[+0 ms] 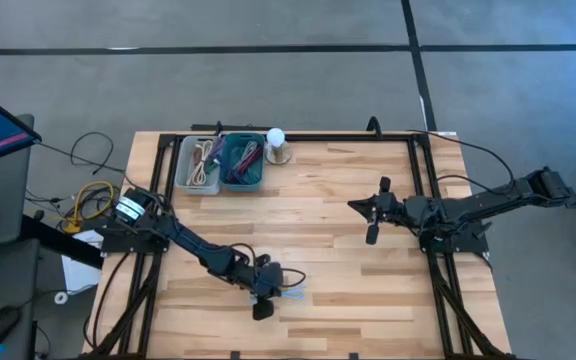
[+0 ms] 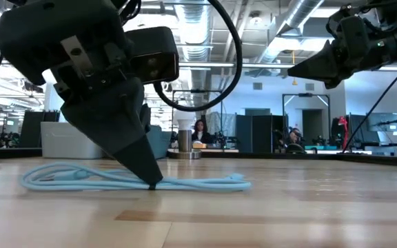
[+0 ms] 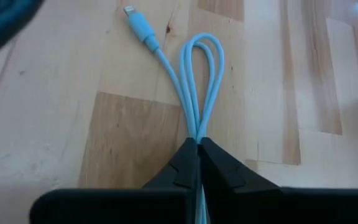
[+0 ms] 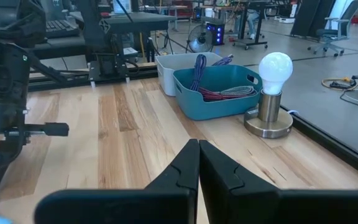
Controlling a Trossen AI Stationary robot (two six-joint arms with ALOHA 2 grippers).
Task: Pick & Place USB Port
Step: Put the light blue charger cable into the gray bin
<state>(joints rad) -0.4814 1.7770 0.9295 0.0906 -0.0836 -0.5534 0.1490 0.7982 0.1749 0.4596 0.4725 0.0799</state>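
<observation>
Blue cable (image 3: 194, 87) lying flat on the table, left pincer (image 3: 197, 149) pinching its strands, right pincer (image 4: 198, 152) pressed together

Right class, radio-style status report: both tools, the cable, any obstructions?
Left tool down at table's near edge, shut on light blue cable. Right tool shut, empty, hovering mid-table on the right. Cable flat on the wood, nothing nearby blocking it.

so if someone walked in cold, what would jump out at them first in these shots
Probably the left gripper near the table's front edge, fingers pinched shut on a looped light-blue cable lying flat on the wood. Next, the teal bin of cables and the white bulb lamp beside it at the back edge. The right gripper hangs shut above mid-table, holding nothing.
</observation>
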